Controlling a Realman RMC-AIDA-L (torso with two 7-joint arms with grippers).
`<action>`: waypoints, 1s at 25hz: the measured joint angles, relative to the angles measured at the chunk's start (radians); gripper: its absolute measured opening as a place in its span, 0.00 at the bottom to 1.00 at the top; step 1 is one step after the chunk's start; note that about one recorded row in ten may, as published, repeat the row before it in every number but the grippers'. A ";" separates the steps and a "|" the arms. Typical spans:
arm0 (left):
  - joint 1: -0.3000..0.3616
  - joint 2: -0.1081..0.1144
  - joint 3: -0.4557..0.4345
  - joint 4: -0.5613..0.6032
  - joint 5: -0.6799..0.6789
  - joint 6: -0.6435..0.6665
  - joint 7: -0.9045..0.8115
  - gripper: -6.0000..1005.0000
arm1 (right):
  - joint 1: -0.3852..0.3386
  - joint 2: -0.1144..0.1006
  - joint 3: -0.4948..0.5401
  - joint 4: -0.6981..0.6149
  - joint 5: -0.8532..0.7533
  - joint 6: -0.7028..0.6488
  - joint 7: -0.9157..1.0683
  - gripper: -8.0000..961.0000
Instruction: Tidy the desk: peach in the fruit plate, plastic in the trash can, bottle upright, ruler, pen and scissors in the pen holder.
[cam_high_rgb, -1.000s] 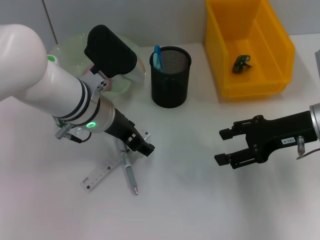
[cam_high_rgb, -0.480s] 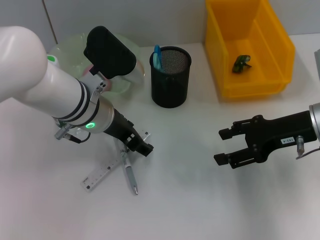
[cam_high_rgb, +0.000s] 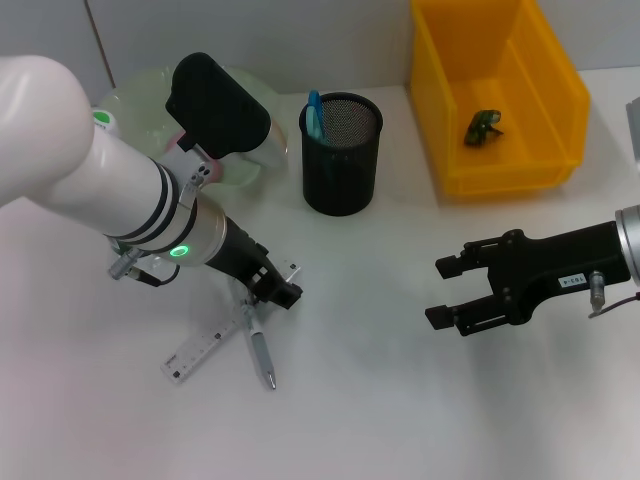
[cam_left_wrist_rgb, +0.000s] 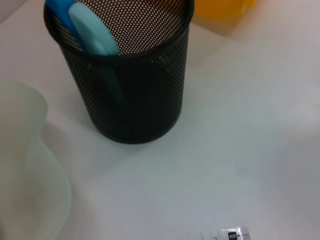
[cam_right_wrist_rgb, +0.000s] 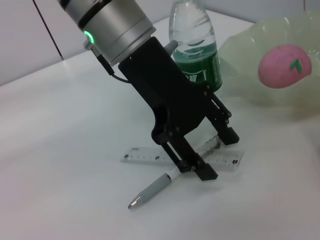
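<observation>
Left gripper (cam_high_rgb: 281, 292) released, fingers straddling ruler (cam_high_rgb: 205, 351) and pen (cam_high_rgb: 259, 354) mid-table; right gripper (cam_high_rgb: 443, 292) released, hovering near right edge.

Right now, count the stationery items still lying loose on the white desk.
2. A clear plastic ruler and a grey pen lie crossed under the left hand, whose fingers straddle the pen. The arm may hide others.
</observation>
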 joint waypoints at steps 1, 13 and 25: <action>0.000 0.000 0.000 0.000 0.000 0.000 0.000 0.82 | 0.000 0.000 0.000 0.000 0.000 0.000 0.000 0.75; 0.000 0.000 0.001 -0.014 0.000 -0.008 0.000 0.67 | 0.008 0.007 -0.002 0.001 -0.002 0.012 0.000 0.75; -0.004 0.000 0.002 -0.030 -0.006 -0.016 0.029 0.62 | 0.018 0.013 0.000 0.002 -0.021 0.015 0.009 0.74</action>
